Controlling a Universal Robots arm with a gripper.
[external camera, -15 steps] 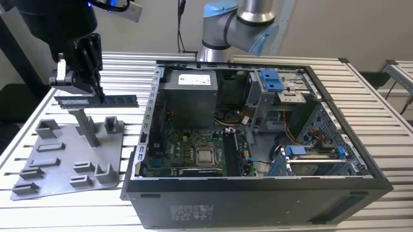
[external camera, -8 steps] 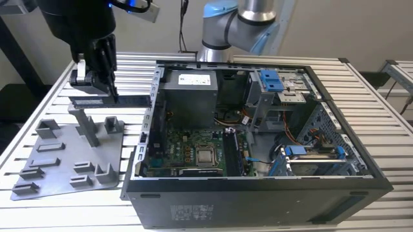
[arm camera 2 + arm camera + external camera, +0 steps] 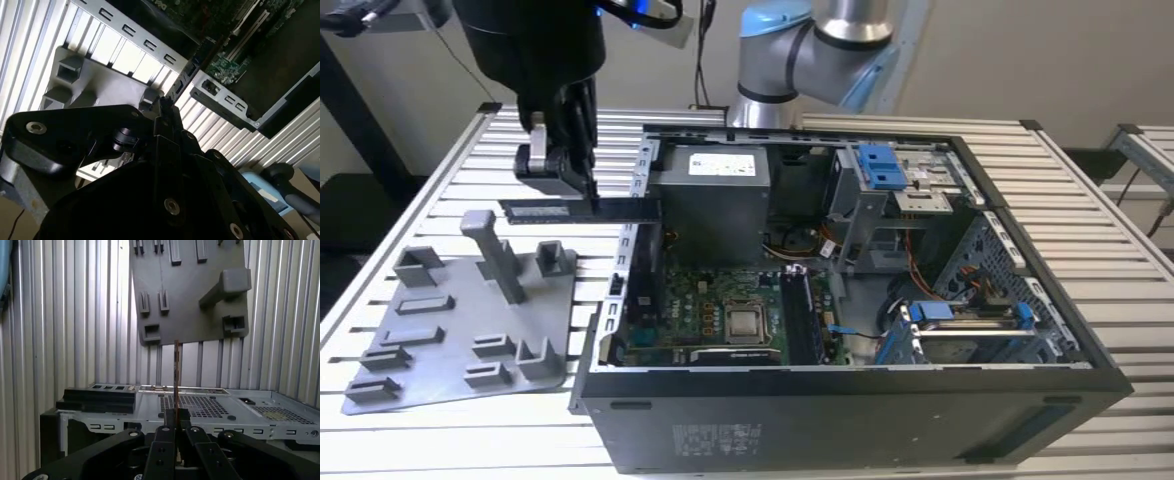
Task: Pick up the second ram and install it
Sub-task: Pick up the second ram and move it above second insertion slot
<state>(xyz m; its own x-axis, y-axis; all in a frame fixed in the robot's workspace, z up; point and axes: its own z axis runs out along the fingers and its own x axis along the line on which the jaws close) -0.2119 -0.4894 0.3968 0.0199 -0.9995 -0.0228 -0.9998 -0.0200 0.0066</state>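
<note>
My gripper [image 3: 578, 193] hangs above the slatted table, between the grey tray [image 3: 447, 335] and the open computer case [image 3: 1067, 330]. It is shut on the second ram [image 3: 538, 211], a thin dark stick held level and lengthwise, with one end reaching the case's side wall. In the first wrist view the second ram [image 3: 176, 372] is seen edge-on, rising from between the fingers [image 3: 165, 432] toward the grey tray [image 3: 190, 315]. The dark memory slots [image 3: 798, 318] lie on the motherboard inside the case.
The grey tray carries a tall upright peg [image 3: 491, 255] and several low holders. Inside the case are a power supply [image 3: 710, 190], a blue drive bracket [image 3: 881, 165] and loose cables. The arm's base [image 3: 801, 60] stands behind the case.
</note>
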